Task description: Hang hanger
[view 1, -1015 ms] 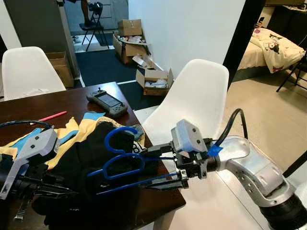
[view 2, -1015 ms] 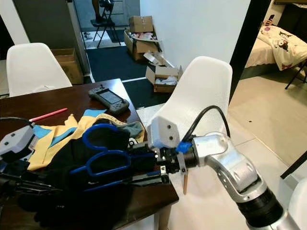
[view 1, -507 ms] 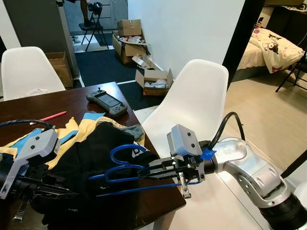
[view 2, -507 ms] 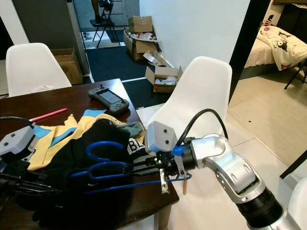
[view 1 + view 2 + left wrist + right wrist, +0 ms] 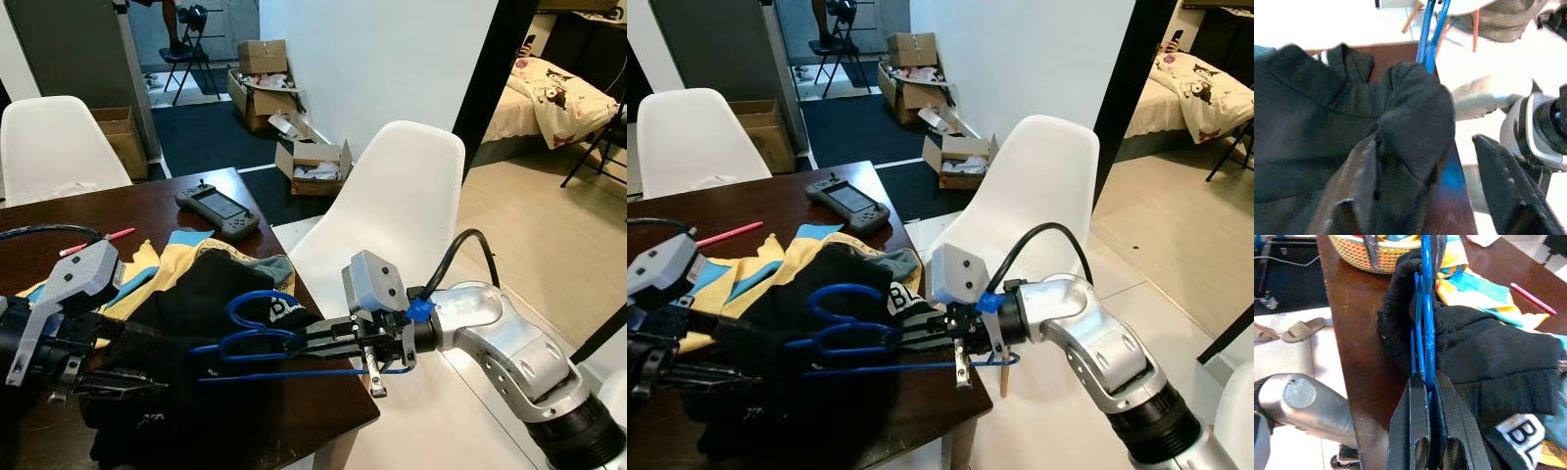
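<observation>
The right pincer (image 5: 338, 345) clamps the blue hanger (image 5: 257, 333), which lies level, its hook pointing up, spread around black cloth (image 5: 186, 313) on the dark worktop (image 5: 147, 211). Beyond stands a white chair (image 5: 392, 196).

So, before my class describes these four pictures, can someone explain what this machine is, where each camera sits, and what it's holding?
It is a walking humanoid robot with two silver arms, each ending in a two-fingered black tool. Two pictures come from cameras in its head, looking down at a dark brown wooden table. The other two come from cameras on its wrists. The right tool is shut on a blue plastic clothes hanger, whose end is pushed into a black fabric garment. The left tool is at the garment's other side, fingers spread in its wrist picture. A yellow and blue cloth, grey handheld game console and pink pen also lie there.
</observation>
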`<state>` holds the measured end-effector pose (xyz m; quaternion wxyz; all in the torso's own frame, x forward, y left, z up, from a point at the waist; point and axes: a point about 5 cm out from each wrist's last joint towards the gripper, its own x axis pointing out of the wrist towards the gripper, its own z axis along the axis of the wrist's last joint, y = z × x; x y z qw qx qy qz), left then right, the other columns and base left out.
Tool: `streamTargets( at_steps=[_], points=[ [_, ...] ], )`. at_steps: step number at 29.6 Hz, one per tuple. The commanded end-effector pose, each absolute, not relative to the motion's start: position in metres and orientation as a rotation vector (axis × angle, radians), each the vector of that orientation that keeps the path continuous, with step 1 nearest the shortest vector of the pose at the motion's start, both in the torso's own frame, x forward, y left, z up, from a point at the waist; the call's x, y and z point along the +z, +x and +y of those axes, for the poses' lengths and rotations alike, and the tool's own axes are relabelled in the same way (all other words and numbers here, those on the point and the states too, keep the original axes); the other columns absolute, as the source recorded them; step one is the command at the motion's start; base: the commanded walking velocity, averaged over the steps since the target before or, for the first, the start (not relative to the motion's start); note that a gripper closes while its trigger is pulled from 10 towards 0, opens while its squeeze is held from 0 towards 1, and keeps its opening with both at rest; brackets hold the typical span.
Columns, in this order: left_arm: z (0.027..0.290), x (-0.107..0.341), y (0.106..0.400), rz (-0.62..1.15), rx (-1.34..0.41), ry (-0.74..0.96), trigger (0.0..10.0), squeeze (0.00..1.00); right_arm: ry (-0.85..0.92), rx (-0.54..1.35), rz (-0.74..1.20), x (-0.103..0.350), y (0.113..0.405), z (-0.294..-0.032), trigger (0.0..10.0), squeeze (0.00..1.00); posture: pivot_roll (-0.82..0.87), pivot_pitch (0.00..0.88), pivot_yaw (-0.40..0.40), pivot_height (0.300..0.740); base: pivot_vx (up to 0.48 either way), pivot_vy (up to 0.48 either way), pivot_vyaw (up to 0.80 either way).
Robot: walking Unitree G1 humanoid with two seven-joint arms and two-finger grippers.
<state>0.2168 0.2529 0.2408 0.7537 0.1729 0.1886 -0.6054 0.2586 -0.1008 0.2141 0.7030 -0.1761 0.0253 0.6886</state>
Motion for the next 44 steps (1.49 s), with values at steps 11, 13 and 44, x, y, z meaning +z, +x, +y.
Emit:
streamTargets(
  at_steps=[11, 13, 44],
  points=[
    [0.288, 0.243, 0.216, 0.340, -0.988, 0.432, 10.0, 0.50, -0.276, 1.318, -0.010, 0.250, 0.275, -0.181, 0.0, 0.00, 0.06, 0.000, -0.040, 0.740, 0.000, 0.000, 0.00],
    [0.290, 0.246, 0.224, 0.253, -0.851, 0.431, 10.0, 0.00, -0.231, 1.288, -0.029, 0.252, 0.274, -0.185, 0.0, 0.00, 0.06, 0.000, -0.039, 0.740, 0.000, 0.000, 0.00],
    [0.238, 0.211, 0.251, 0.080, -0.371, 0.358, 10.0, 0.00, -0.358, 1.286, 0.390, 0.231, 0.238, -0.249, 0.0, 0.00, 0.09, 0.000, -0.046, 0.740, 0.000, 0.000, 0.00]
  ],
)
